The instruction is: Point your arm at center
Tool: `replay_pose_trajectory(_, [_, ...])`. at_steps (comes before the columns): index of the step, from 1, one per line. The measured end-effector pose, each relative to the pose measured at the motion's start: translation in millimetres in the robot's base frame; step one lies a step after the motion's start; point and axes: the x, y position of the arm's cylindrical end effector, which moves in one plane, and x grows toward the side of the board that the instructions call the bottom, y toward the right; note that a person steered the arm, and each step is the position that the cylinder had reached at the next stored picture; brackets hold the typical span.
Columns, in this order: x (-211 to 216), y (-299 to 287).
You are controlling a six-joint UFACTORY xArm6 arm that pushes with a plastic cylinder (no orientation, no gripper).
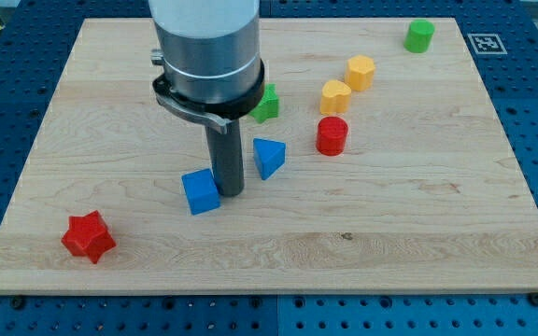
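Near the board's (418, 233) middle, my tip (231, 193) rests between a blue cube (200, 191), touching its right, and a blue wedge (268, 157); being a bare rod, it grips nothing. Behind the arm's housing (206, 47), a green block (267, 103) is half hidden. Far right, a tag (485, 43) bears an unreadable pattern.

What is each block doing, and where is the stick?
my tip: down on the board, between the two blue blocks
blue cube: beside the tip
blue wedge: alone
green star: partly hidden
red cylinder: upright
yellow blocks: close together
green cylinder: upright
red star: alone
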Motion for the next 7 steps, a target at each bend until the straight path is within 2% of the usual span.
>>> replay_pose_trajectory(3, [0,-36])
replay_pose_trajectory(7, [6,96])
